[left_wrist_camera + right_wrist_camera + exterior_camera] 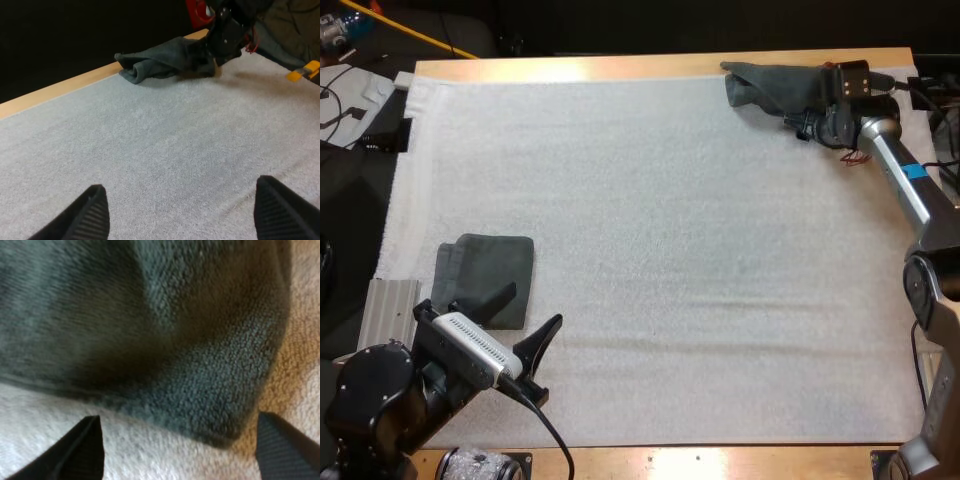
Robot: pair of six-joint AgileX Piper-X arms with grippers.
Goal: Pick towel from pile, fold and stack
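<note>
Nearest, at the tabletop's near left corner, the left claw [525, 320] hangs just above the white mat [670, 260]. Its two black fingers [542, 336] stand wide apart, with nothing between them. In the left wrist view there is only bare mat between and ahead of the two tips.

Just beyond that claw, on the left part of the mat, lies the folded stack [488, 272] of dark grey-green towel. It is flat and roughly square. A paler edge of cloth peeks out along its left side. One finger of the left claw overlaps the stack's near right corner in the high view; whether it touches the cloth cannot be told. A ribbed grey block [388, 312] sits just left of the stack, at the mat's left border.

The middle of the mat stretches bare from there toward the far side.

At the far right, close to the tabletop's far wooden edge [620, 68], the crumpled towel [765, 85] lies bunched, with a rolled end pointing left. The right claw [178, 417] is at this towel's right end, its arm reaching in from the right edge. In the right wrist view its fingers [87, 445] are spread apart over the mat. The towel's rounded hem lies just ahead of them and they do not pinch it. The left wrist view shows the same claw low over the right end of the towel.
</note>
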